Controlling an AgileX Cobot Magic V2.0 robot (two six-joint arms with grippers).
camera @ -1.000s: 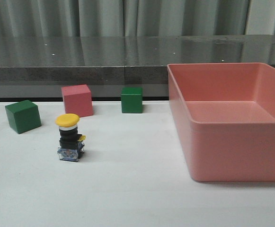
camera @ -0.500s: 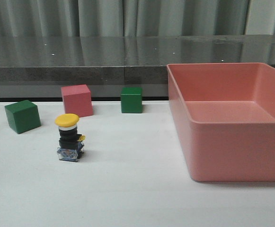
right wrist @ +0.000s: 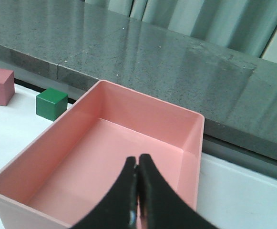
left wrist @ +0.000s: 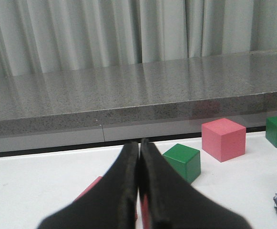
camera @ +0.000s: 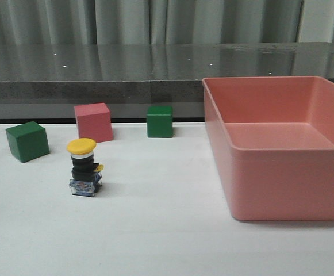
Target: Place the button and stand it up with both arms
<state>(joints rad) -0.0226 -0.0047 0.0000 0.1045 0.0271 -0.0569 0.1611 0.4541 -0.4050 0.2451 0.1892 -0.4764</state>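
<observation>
Button (camera: 84, 167) upright on table (camera: 167, 230).
Left gripper (left wrist: 138, 167) clenched low; right gripper (right wrist: 138, 181) clenched above bin (right wrist: 14, 183).

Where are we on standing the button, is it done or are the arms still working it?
Looks done: the button stands upright on the table, yellow cap up, apart from the cubes. Nothing in hand: the left gripper and right gripper are both shut and empty, the right one above the pink bin. Nothing visibly remains.
</observation>
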